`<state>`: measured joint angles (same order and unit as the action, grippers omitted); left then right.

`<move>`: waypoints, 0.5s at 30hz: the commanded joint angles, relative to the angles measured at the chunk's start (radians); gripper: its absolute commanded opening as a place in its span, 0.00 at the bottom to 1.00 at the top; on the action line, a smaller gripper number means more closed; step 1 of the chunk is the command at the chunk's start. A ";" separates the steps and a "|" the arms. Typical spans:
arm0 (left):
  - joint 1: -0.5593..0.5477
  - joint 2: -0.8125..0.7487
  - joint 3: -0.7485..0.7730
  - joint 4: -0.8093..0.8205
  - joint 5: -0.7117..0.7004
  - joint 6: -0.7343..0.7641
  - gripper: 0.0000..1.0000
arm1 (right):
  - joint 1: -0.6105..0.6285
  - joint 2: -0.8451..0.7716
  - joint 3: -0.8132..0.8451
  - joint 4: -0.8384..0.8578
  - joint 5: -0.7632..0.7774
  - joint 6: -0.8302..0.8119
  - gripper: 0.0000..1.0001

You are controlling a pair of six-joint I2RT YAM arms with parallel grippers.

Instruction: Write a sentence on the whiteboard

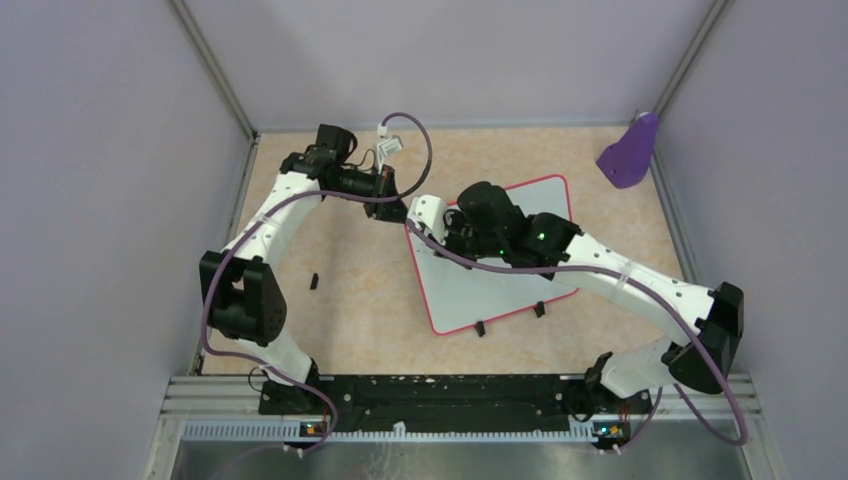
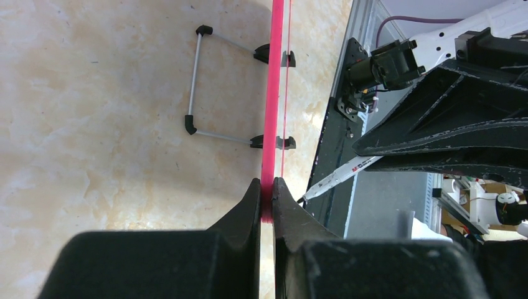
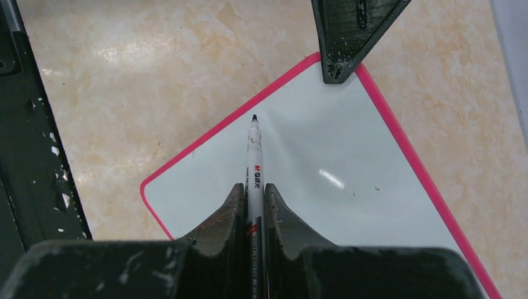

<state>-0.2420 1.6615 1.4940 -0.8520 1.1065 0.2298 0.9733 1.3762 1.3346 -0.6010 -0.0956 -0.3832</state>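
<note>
So, right fingers [image 3: 230, 212] clamped on marker [image 3: 254, 156], tip over blank board [image 3: 324, 187], axis aimed well to the side of corner where left fingers [image 2: 249, 205] pinch rim.

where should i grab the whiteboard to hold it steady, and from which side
Take the whiteboard by its thin red-pink rim at the far left corner, coming in edge-on from the left so one finger sits on each face. It is a thin flat panel, so only an edge fits. That corner is clear of the marker and the clip feet. The left gripper is pinched there now.
</note>
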 commanded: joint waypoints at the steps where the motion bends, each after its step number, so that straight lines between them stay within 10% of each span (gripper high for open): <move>1: -0.008 -0.012 -0.012 0.017 0.006 -0.007 0.00 | 0.014 0.012 -0.003 0.054 0.026 -0.011 0.00; 15: -0.010 -0.016 -0.018 0.018 0.005 -0.006 0.00 | 0.014 0.046 0.013 0.049 0.061 -0.017 0.00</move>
<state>-0.2420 1.6615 1.4891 -0.8448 1.1061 0.2298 0.9733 1.4101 1.3346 -0.5690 -0.0582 -0.3912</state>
